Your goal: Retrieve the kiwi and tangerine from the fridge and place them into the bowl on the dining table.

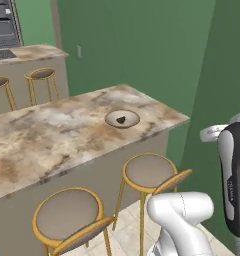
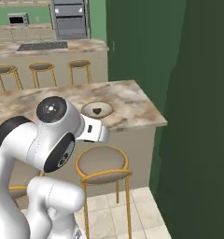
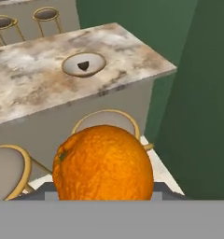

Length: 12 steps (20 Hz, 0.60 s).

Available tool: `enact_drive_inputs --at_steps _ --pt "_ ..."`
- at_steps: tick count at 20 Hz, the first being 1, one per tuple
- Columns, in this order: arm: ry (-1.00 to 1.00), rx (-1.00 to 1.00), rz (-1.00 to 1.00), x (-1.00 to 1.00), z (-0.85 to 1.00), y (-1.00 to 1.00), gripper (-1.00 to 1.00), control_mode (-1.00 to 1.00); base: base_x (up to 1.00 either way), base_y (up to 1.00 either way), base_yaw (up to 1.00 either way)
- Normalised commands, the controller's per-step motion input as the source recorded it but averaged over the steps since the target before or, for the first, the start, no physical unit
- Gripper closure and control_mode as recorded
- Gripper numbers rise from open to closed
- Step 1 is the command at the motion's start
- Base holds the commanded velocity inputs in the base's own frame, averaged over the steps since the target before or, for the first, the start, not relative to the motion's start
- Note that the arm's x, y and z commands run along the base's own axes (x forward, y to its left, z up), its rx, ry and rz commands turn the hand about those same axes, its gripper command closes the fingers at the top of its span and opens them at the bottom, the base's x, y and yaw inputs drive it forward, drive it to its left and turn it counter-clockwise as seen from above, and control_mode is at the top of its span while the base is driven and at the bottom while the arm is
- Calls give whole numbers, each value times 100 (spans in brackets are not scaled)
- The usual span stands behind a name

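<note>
In the hand view the tangerine (image 3: 103,163) sits very close to the camera, low in the picture, and it hides the fingertips, so the jaws seem to be grasping the tangerine, pressed against it from both sides. Behind it, in this view, the table (image 3: 34,70) carries the bowl (image 3: 84,64) near its right end, and a small dark thing (image 3: 83,66) lies inside the bowl. The left base view shows the same bowl (image 1: 122,119) on the table (image 1: 52,130) with the dark thing (image 1: 121,119) in it, and two stools (image 1: 148,172) in front of the table. The right base view shows the bowl (image 2: 96,109) from the other side, partly behind the white arm (image 2: 53,135), and further back a second counter (image 2: 58,46) with more stools.
</note>
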Motion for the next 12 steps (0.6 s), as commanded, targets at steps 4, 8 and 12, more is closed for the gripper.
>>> enact_drive_inputs --at_steps 4,8,12 --pt "0 0 0 0 0 0 100 100 91 -67 55" --pt "0 0 0 0 0 0 100 100 81 -72 55" --pt "0 0 0 0 0 0 100 100 79 -71 54"
